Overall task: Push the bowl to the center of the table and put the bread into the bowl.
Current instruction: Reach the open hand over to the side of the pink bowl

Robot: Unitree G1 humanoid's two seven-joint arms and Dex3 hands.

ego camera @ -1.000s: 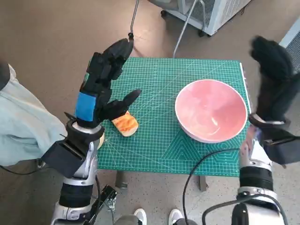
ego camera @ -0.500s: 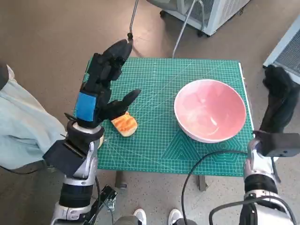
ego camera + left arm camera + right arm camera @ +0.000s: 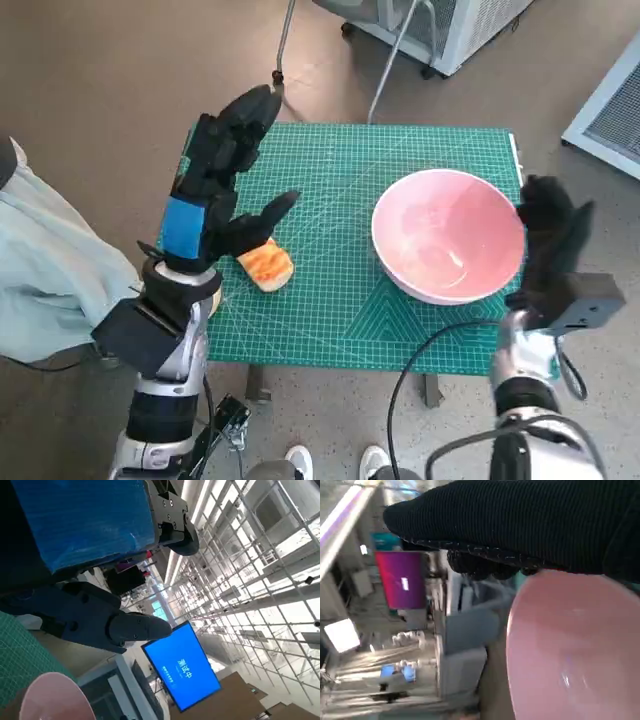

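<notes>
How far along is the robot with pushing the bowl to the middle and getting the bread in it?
Nothing looks finished. The pink bowl sits toward the right side of the green mat, not at its center, and holds nothing. In hand: the right hand is at the bowl's right rim, placed to push. Left: the push itself, then the bread, which lies on the mat by the raised left hand.
</notes>
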